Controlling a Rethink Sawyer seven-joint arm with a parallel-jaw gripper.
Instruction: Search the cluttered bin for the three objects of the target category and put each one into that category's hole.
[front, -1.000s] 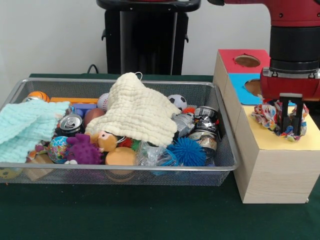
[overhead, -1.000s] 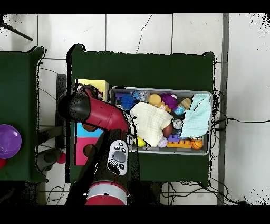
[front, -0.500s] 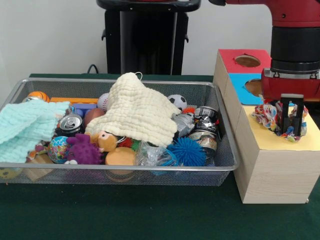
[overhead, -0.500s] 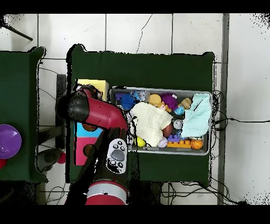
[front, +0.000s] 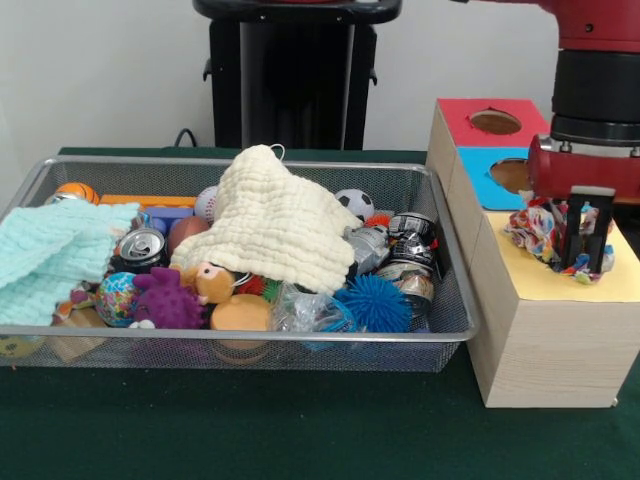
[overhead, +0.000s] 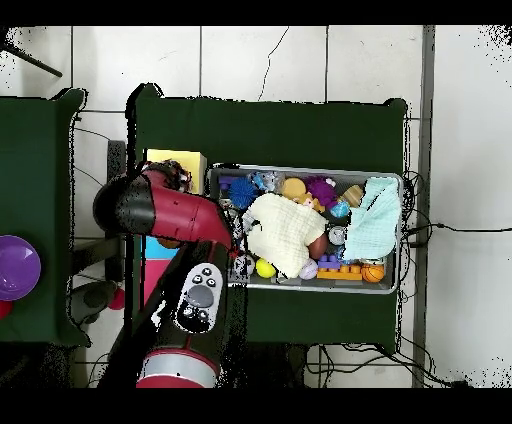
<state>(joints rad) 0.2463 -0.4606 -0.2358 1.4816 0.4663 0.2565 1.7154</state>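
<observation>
While a bright patterned fabric scrap (front: 535, 228) bunches on the yellow-topped box (front: 560, 330), the gripper (front: 578, 262) stands over it with jaws clamped on the scrap. At nine o'clock from the box lies the wire-mesh bin (front: 250, 341), cream cloth (front: 275, 222) heaped inside

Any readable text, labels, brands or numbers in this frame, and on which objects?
None can be read.
The dark cans at the wire bin's right end carry print, too blurred to read.
The silver can shows only its top, no text.
The boxes' yellow top, blue top and red top are plain.
</observation>
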